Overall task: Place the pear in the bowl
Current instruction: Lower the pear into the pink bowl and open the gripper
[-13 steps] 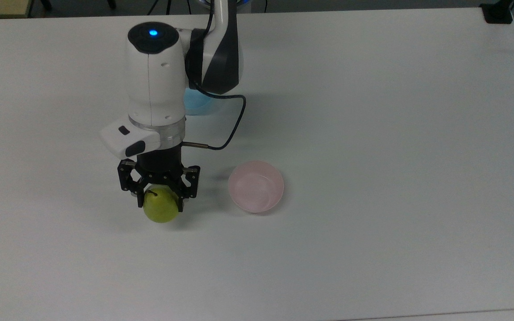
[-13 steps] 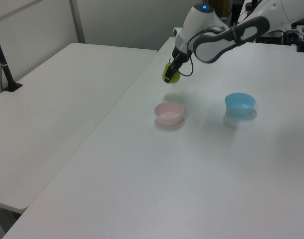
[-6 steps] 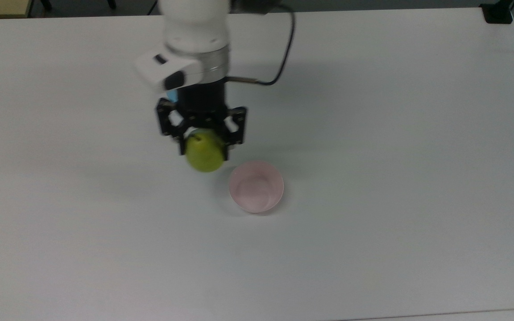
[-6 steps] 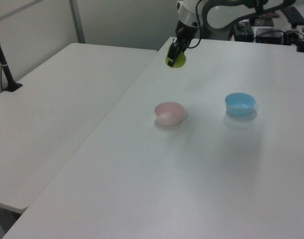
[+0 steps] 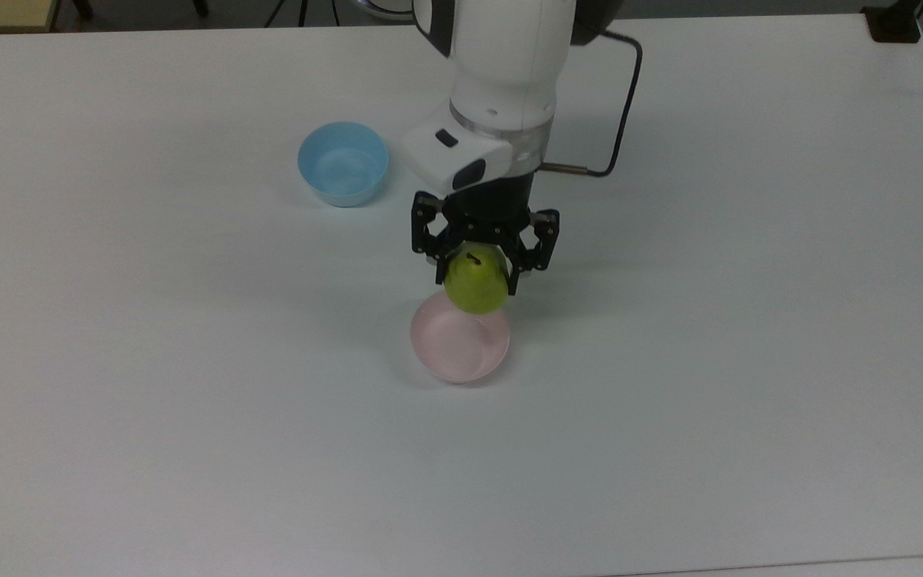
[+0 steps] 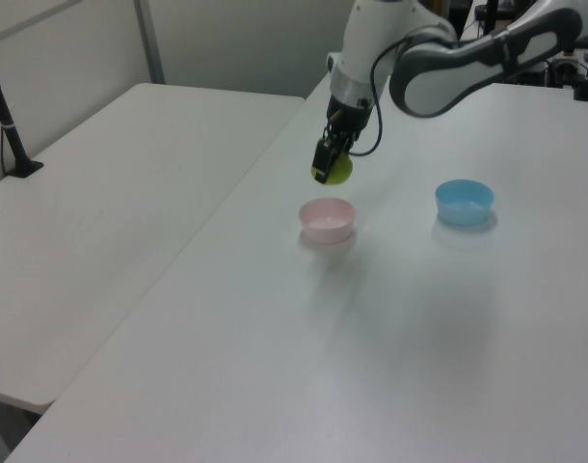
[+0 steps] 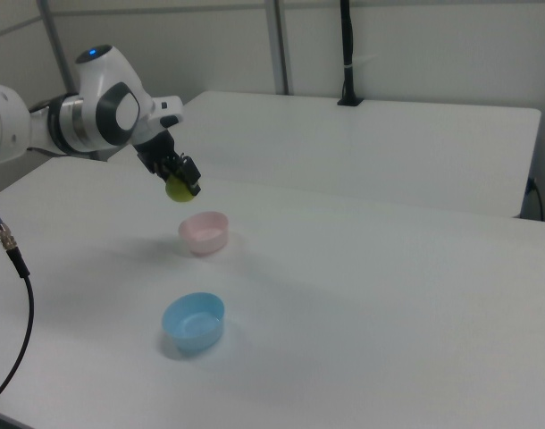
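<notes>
Gripper (image 5: 477, 268) clamped on pear (image 5: 476, 282), held in the air just above pink bowl (image 5: 459, 346) (far rim); blue bowl (image 5: 343, 174) well apart.

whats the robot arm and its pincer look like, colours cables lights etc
The arm is glossy white with rounded segments and dark grey joint sections. A white box with black buttons sits at the wrist above a short black cylinder. The pincer is black, an open-frame linkage with two fingers. A thin black cable loops beside the wrist. A blue light glows on one joint cap.
</notes>
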Robot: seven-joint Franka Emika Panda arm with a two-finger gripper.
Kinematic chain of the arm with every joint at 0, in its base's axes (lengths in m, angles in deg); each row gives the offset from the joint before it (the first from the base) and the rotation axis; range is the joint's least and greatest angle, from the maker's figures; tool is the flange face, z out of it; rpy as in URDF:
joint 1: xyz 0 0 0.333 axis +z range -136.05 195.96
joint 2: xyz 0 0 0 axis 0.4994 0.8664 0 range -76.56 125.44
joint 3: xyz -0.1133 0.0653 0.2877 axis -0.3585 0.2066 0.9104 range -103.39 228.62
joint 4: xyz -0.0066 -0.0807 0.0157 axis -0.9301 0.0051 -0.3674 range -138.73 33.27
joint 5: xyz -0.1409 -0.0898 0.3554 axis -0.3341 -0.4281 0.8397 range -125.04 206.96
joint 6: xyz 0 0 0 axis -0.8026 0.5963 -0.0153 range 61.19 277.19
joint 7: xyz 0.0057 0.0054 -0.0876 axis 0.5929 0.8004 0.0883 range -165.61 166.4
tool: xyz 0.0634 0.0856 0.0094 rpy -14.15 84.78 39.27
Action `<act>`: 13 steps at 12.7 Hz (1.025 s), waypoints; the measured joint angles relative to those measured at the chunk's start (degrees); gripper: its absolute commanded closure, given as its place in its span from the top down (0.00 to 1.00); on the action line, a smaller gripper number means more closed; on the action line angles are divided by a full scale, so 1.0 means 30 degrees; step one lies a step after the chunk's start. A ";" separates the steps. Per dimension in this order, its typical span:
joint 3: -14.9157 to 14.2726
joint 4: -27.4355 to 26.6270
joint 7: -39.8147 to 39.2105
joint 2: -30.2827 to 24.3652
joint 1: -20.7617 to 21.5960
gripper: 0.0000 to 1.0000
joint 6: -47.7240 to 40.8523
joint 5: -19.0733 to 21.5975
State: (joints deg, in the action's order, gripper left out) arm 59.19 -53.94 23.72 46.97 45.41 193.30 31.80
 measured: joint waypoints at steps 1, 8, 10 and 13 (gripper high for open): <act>-0.0014 -0.0003 0.0160 0.0559 -0.0016 0.29 0.0518 -0.0136; -0.0131 -0.0189 0.0185 0.2483 -0.0149 0.29 0.2167 -0.0616; -0.0166 -0.0189 0.0188 0.2756 -0.0271 0.37 0.2393 -0.0621; -0.0175 -0.0196 0.0188 0.3172 -0.0532 0.61 0.2980 -0.0624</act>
State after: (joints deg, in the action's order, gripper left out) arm 58.67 -54.53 24.28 56.49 43.82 202.24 29.93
